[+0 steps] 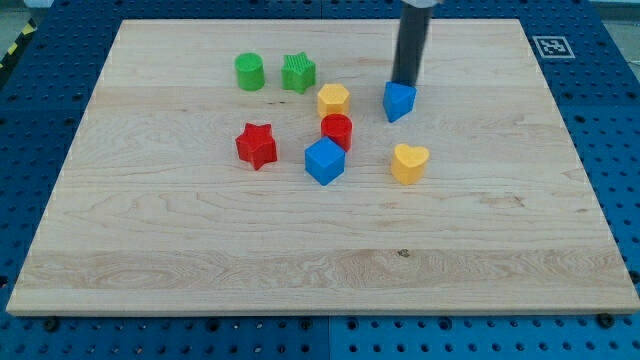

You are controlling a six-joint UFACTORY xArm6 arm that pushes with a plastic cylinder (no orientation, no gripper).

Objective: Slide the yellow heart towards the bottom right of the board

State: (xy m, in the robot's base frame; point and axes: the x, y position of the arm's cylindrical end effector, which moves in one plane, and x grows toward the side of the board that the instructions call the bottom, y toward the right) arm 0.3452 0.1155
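The yellow heart (409,163) lies on the wooden board (200,250) a little right of centre. My tip (405,82) stands at the view's top, just behind and touching or nearly touching a small blue block (399,101). The tip is well above the yellow heart in the view, with the blue block between them.
A blue cube (324,161) and a red cylinder (337,130) sit left of the heart. A yellow hexagonal block (333,99) is above them. A red star (256,145) lies further left. A green cylinder (249,72) and a green star (298,73) sit near the top.
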